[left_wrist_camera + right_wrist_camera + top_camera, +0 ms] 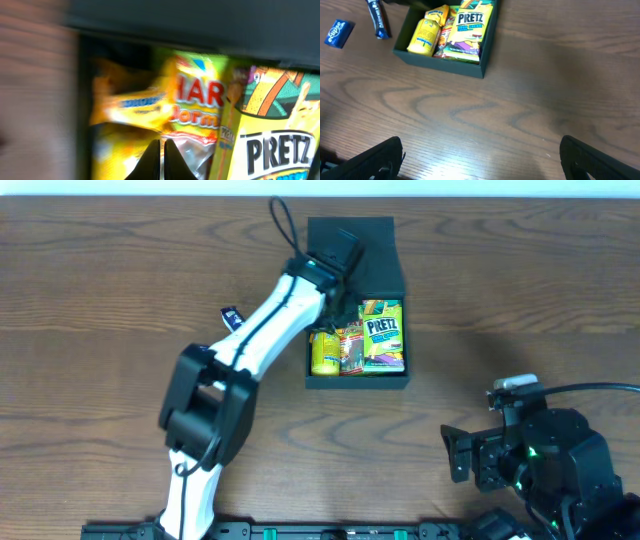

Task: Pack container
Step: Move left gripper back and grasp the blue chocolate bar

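Observation:
The container (357,381) is a dark square box in the middle of the table, its flap lid (350,235) open toward the far side. Inside lie a Pretz box (384,335), a Haribo bag (350,348) and a yellow packet (324,353). My left gripper (162,152) is shut and empty, low inside the container over the Haribo bag (197,107), beside the Pretz box (275,150). My right gripper (485,165) is open and empty above bare table, near the front right, apart from the container (440,62).
A dark blue snack bar (379,17) and a small blue Eclipse pack (338,33) lie on the table left of the container. The bar partly shows in the overhead view (232,317) beside the left arm.

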Controlling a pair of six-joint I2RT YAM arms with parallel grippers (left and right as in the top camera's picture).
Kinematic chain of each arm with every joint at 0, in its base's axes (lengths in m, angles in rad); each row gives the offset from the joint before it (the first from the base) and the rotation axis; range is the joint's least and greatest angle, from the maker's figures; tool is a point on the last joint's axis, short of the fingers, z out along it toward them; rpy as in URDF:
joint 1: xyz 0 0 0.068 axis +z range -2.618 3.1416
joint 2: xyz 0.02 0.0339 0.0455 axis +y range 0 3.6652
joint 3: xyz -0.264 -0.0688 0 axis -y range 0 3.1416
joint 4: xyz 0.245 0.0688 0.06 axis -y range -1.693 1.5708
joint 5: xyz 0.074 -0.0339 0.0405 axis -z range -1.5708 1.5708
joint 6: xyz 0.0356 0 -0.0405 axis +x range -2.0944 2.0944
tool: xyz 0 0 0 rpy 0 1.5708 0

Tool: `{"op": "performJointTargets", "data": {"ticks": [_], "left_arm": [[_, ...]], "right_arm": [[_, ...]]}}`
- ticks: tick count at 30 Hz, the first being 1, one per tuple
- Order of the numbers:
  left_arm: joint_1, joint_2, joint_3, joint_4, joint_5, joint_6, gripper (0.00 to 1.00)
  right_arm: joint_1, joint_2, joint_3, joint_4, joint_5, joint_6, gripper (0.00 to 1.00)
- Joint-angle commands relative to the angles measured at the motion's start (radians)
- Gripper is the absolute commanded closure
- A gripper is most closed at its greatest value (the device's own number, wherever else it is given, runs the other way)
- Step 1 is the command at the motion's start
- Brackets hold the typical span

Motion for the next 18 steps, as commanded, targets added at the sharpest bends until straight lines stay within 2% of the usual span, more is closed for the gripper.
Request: {"op": "performJointTargets", "data": {"ticks": [1,5,7,11,16,18], "left_arm": [[0.014,-0.140,0.006,-0.048,-0.229,-0.102,0.94],[0.034,-0.222,0.006,-0.166,-0.439,-0.267,0.94],[0.055,-0.228,0.006,-0.220,-0.492,-0.330,0.94],[0.118,-0.222,-0.022,-0.268,-0.482,-0.427,0.94],[0.196,-0.222,-0.108,-0.210,-0.412,-0.422,0.94],[0.226,-0.222,-0.160,-0.146,-0.352,-0.374,0.92]], "right_arm": [[-0.009,-0.002,0.007,-0.002,0.007,-0.008,0.01],[-0.009,-0.002,0.007,-0.002,0.007,-0.008,0.01],[-0.009,-0.002,0.007,-0.002,0.007,-0.008,0.01],[-0.009,-0.002,0.007,-0.002,0.007,-0.008,0.01],[-0.010,-0.002,0.007,-0.002,0.007,-0.008,0.01],[-0.009,-0.002,0.007,-0.002,0.007,-0.008,0.01]]}}
